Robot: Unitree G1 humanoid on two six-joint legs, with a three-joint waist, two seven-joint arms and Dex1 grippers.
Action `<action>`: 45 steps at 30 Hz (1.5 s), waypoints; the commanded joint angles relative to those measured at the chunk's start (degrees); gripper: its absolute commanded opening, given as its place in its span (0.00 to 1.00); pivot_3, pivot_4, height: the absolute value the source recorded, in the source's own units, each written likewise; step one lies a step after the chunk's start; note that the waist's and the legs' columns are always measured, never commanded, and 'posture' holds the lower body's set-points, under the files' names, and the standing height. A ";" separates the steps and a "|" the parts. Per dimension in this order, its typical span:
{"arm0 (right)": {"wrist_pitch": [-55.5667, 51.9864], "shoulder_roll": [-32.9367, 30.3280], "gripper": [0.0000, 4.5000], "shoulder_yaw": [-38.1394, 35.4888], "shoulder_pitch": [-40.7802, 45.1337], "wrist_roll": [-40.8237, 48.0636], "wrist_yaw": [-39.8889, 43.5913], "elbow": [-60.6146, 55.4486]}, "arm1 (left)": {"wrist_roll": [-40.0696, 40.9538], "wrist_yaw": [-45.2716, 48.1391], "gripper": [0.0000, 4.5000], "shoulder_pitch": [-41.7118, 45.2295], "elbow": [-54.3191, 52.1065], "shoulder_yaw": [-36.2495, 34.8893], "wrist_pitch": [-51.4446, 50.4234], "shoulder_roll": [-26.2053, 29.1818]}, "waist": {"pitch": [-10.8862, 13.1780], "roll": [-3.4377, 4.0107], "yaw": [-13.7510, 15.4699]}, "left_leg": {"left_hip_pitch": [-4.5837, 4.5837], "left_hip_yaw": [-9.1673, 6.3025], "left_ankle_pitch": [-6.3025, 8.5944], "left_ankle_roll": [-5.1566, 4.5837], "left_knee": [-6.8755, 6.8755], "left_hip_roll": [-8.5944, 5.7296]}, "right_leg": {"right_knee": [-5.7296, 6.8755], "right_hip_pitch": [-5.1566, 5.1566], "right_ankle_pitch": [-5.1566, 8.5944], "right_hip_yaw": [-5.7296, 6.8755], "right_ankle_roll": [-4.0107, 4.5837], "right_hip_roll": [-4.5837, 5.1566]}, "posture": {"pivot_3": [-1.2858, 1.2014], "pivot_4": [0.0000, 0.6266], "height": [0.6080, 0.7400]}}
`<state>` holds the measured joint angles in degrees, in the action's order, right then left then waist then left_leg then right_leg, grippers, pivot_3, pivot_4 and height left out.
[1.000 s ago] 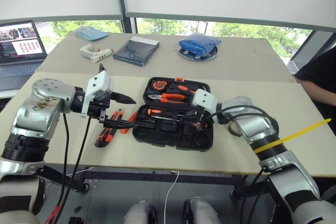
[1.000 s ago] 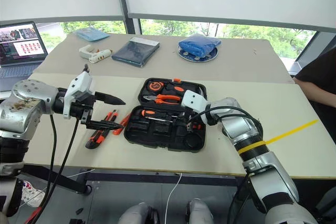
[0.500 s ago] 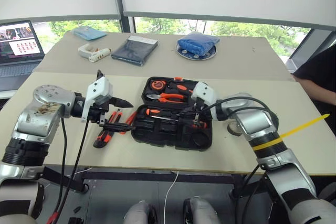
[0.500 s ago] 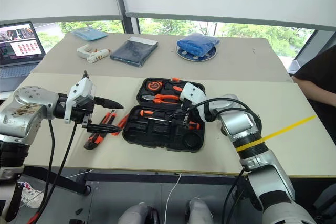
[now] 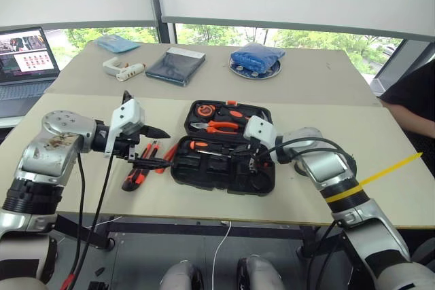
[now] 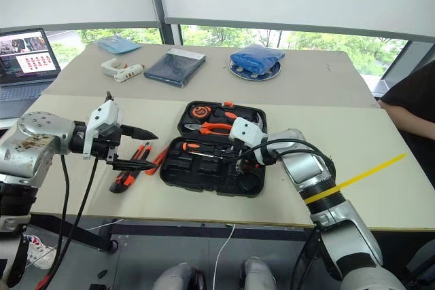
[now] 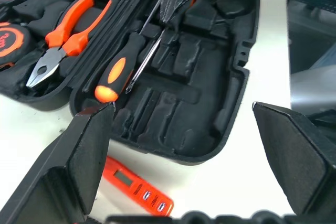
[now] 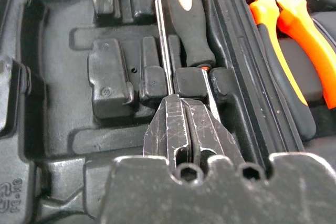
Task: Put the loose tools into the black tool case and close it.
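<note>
The black tool case (image 5: 204,176) lies open mid-table, its far half holding pliers (image 5: 221,125) and a tape measure (image 5: 202,109). One orange-black screwdriver (image 8: 189,19) rests in the near half. My right gripper (image 5: 253,161) hangs over that half, shut on the thin shaft of a second screwdriver (image 8: 163,40) that points along the recesses. My left gripper (image 5: 166,147) is open just left of the case, above loose tools on the table: an orange-black utility knife (image 5: 134,174) and slimmer orange tools (image 5: 162,161). Nothing is between its fingers (image 7: 84,156).
Along the far side of the table are a laptop (image 5: 24,59), a white glue gun (image 5: 122,67), a dark blue pouch (image 5: 175,66) and a blue cloth on a plate (image 5: 256,58). A person's dark sleeve (image 5: 414,100) shows at the right edge.
My right gripper has shifted slightly left over the case's near half, still shut on the shaft. My left gripper has drifted a little left and stays open.
</note>
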<state>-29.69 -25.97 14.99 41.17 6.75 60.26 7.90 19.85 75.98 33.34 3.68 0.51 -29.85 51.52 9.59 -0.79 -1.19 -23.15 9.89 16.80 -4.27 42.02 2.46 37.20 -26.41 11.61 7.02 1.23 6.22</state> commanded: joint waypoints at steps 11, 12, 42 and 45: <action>-24.74 -8.03 0.78 -19.94 -3.74 30.01 -1.03 -33.84 | 3.31 -31.38 1.00 -37.05 -20.86 -33.72 -19.80 -6.32 | 0.01 -0.05 0.38 | 0.02 -0.16 0.09 0.16 -0.39 0.08 | -0.17 -0.05 -0.05 0.11 0.24 0.16 | 0.52 0.24 0.84; -24.75 -8.64 0.85 -19.96 -4.47 30.49 -1.22 -34.54 | 3.34 -31.76 1.00 -37.60 -21.11 -33.82 -20.00 -6.01 | 0.01 -0.05 0.82 | 0.04 -0.18 0.16 0.29 -0.39 0.08 | -0.17 0.00 0.01 0.12 0.14 0.20 | 0.52 0.24 0.84; -21.36 -10.68 1.00 -19.11 -16.87 32.98 -14.63 -44.49 | 1.34 -33.17 0.54 14.09 -2.36 14.71 -39.12 -5.05 | -0.02 -0.21 1.02 | 0.10 -0.08 -0.17 0.50 -0.54 0.01 | -0.12 0.00 0.05 0.07 0.10 -0.09 | 0.52 0.24 0.84; -21.47 -11.05 1.00 -19.23 -17.20 33.67 -15.39 -44.81 | 0.17 -32.30 0.54 15.22 -0.79 16.21 -38.13 -5.97 | -0.02 -0.21 1.17 | 0.09 -0.09 -0.17 0.48 -0.52 0.02 | -0.12 0.00 0.06 0.07 0.10 -0.10 | 0.52 0.24 0.84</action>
<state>-51.92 -36.58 -2.63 23.70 39.15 45.53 -34.60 21.30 42.88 46.47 2.60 16.34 -69.44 45.46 9.57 -1.00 -0.02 -23.06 9.80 16.63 -3.80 41.51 2.48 37.08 -26.41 11.67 7.10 1.33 6.12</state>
